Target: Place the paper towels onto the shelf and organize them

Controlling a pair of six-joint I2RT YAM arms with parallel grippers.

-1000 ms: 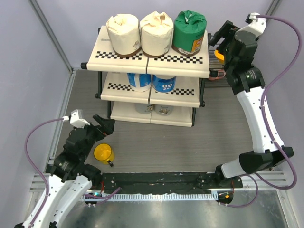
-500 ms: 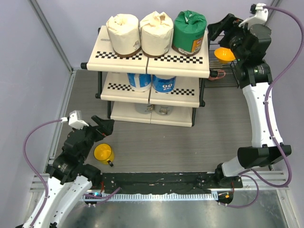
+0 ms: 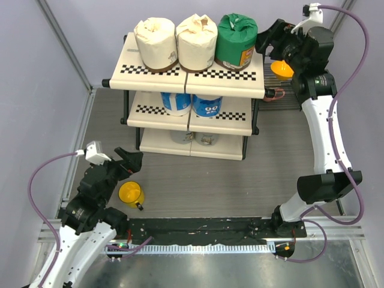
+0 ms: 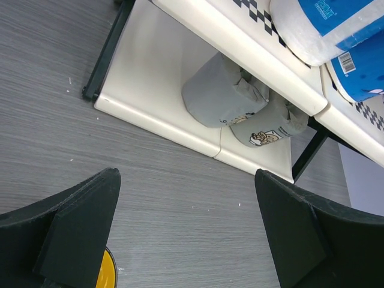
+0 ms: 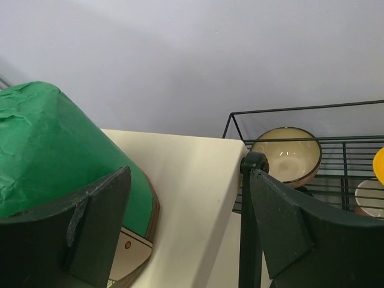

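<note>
Left arm (image 3: 84, 222): folded low at the near left, forearm angled toward the far right.
Left gripper (image 3: 131, 159): points far-right and tilts downward, jaws spread wide.
Right arm (image 3: 324, 129): stretched from its near-right base up to the far right, elbow bulging right.
Right gripper (image 3: 268, 37): raised high, points left, jaws spread wide.

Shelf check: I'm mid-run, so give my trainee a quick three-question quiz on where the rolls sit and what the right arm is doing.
1. True or false: the green roll stands on the top tier of the shelf.
2. Which rolls sit on the bottom tier? A cream rolls; B grey rolls; C blue-and-white rolls.
3. Fill in: the right gripper is ____ (open or shut).
Key: 1 true; 2 B; 3 open.
</note>
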